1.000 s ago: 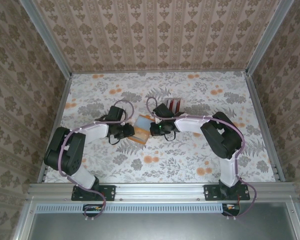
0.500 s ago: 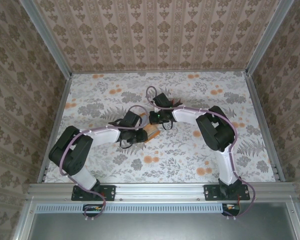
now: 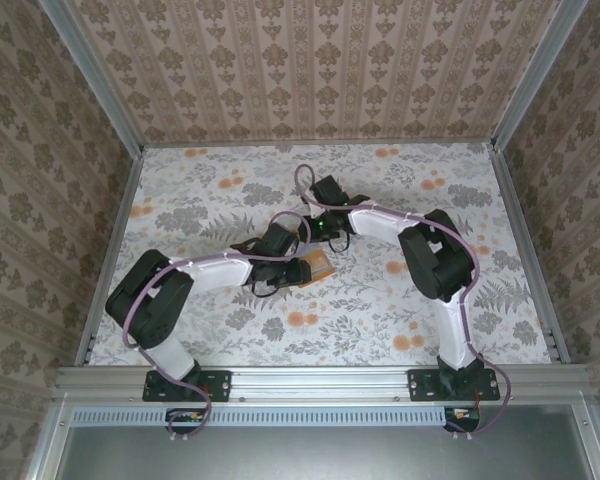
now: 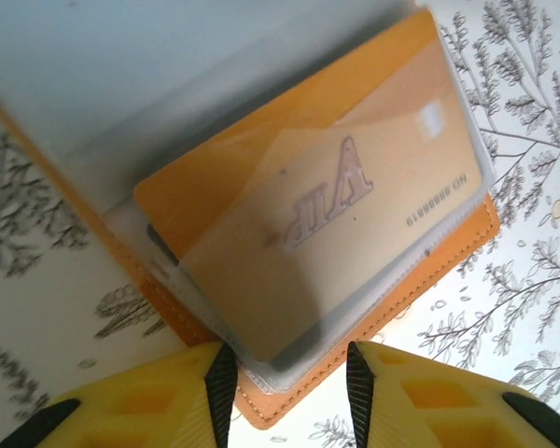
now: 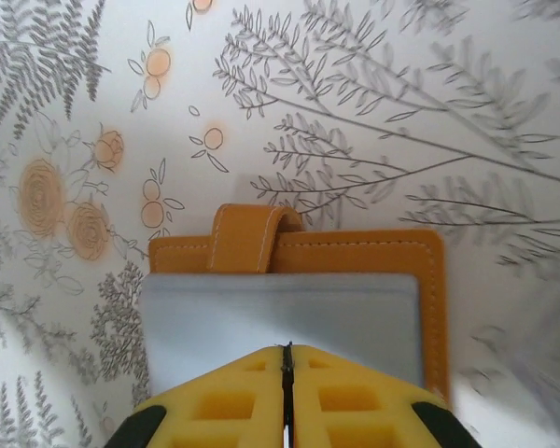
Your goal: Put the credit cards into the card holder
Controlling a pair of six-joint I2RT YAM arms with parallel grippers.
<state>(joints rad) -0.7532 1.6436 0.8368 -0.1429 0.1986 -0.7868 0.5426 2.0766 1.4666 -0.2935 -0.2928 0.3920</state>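
A flat table (image 3: 210, 200) covered in a pale cloth printed with grey ferns and small orange flowers fills the floor of a box-like booth. Its far, left and right walls (image 3: 310, 70) carry beige wallpaper with damask motifs in vertical stripes, and bare metal posts (image 3: 90, 75) stand at the far corners. A metal rail (image 3: 320, 380) runs along the near edge, where both arms are bolted. The card holder (image 3: 317, 267) lies near the middle of the table, an orange patch on the cloth. The left gripper (image 3: 295, 268) reaches it from the left, and the right gripper (image 3: 323, 238) is over its far half. In the left wrist view the card holder (image 4: 401, 283) is open, with stitched orange leather under clear sleeves and a gold card (image 4: 336, 215) marked VIP inside one sleeve. A grey-blue panel rises at the upper left. The left gripper (image 4: 287, 387) has its yellow fingers spread, with a corner of the holder between them. In the right wrist view the card holder (image 5: 280, 308) shows a grey lining framed in orange with a strap tab on its far edge. The right gripper (image 5: 287, 359) has its fingers pressed together over the lining; whether they pinch it cannot be told.
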